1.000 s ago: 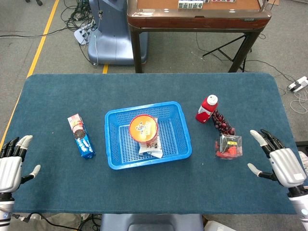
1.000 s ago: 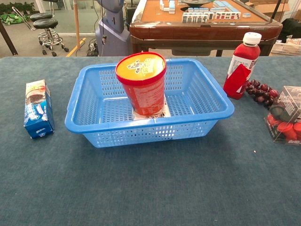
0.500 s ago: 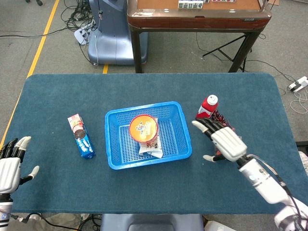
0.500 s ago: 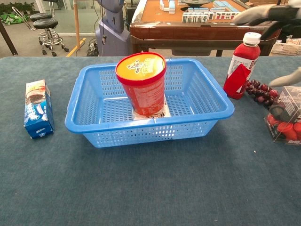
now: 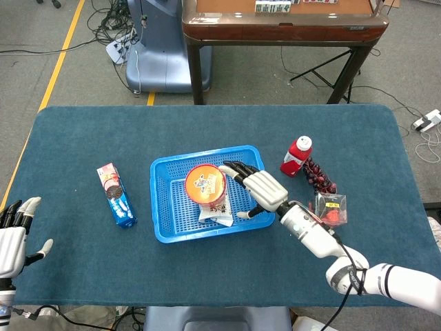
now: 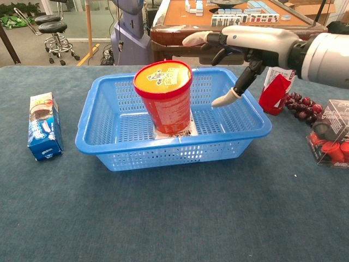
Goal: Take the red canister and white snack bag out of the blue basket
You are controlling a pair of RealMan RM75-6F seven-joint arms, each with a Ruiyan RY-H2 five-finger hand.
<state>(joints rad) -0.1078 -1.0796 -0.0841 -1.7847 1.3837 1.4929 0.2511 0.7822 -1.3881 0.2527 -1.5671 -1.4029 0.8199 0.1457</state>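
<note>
A red canister (image 5: 204,184) (image 6: 165,96) with a yellow lid stands upright in the blue basket (image 5: 165,221) (image 6: 103,143), on top of a flat white snack bag (image 5: 217,210) (image 6: 192,130). My right hand (image 5: 256,189) (image 6: 248,46) hovers over the basket's right half with fingers spread, just right of the canister and not touching it. It holds nothing. My left hand (image 5: 12,240) rests open at the table's near left edge, far from the basket, and shows in the head view only.
A blue biscuit box (image 5: 116,195) (image 6: 43,125) lies left of the basket. Right of it stand a red bottle with a white cap (image 5: 296,155) (image 6: 275,90), dark grapes (image 5: 318,177) (image 6: 302,106) and a clear box of red fruit (image 5: 328,209) (image 6: 332,136).
My right hand has swept from the table's near right edge leftward past the fruit box and now hangs over the basket beside the canister. The left hand has barely moved.
</note>
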